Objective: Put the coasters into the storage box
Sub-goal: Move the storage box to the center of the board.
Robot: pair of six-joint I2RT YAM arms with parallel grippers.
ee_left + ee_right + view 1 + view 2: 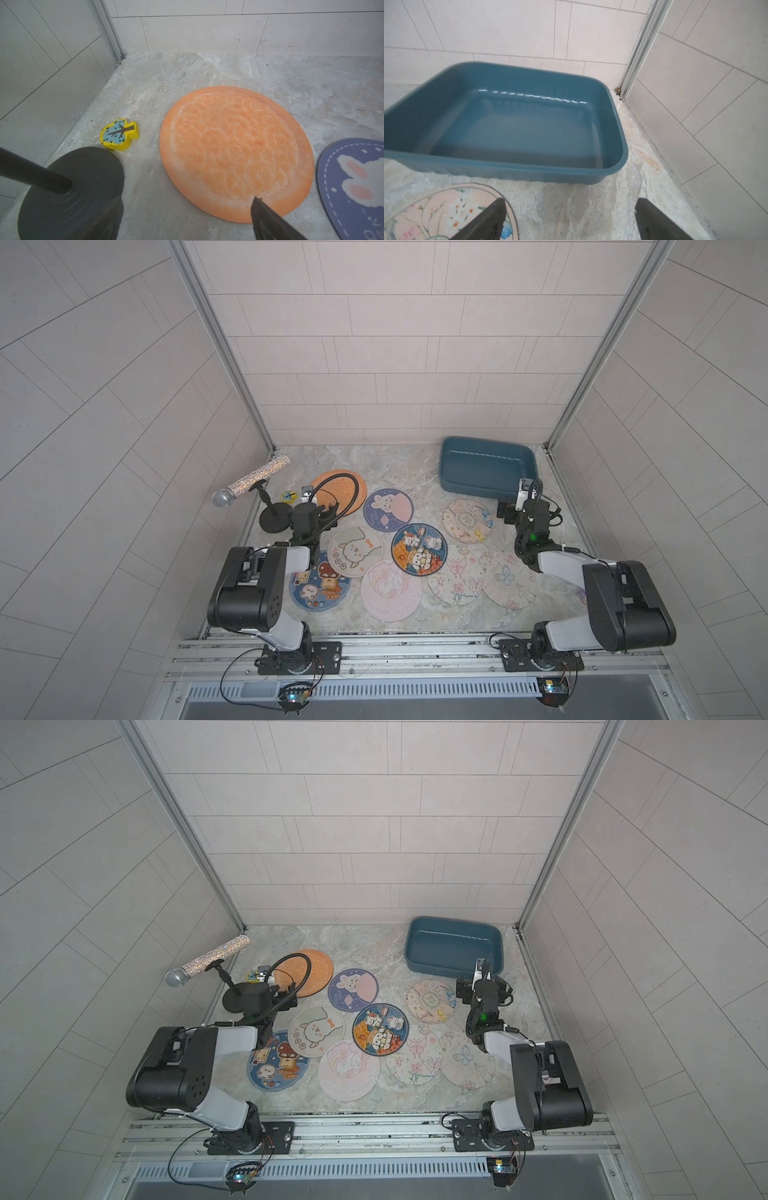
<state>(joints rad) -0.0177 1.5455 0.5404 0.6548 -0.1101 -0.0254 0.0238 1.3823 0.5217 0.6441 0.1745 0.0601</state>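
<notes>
Several round coasters lie flat on the marble floor: a plain orange one point(338, 491) point(236, 153), a purple bunny one point(388, 510) point(353, 187), a floral cream one point(467, 521) point(446, 209), with others overlapping nearer the front. The teal storage box point(488, 466) point(517, 124) stands at the back right with nothing inside. My left gripper point(313, 507) point(187, 204) is open, low at the orange coaster's near edge. My right gripper point(524, 508) point(570, 200) is open over bare floor just before the box, one finger point(488, 220) above the floral coaster's rim.
A glittery microphone point(249, 483) sits on a black stand whose round base point(274, 520) point(70, 193) is right beside my left gripper. A small yellow tree-shaped block lies near it. Tiled walls close in the left, back and right sides.
</notes>
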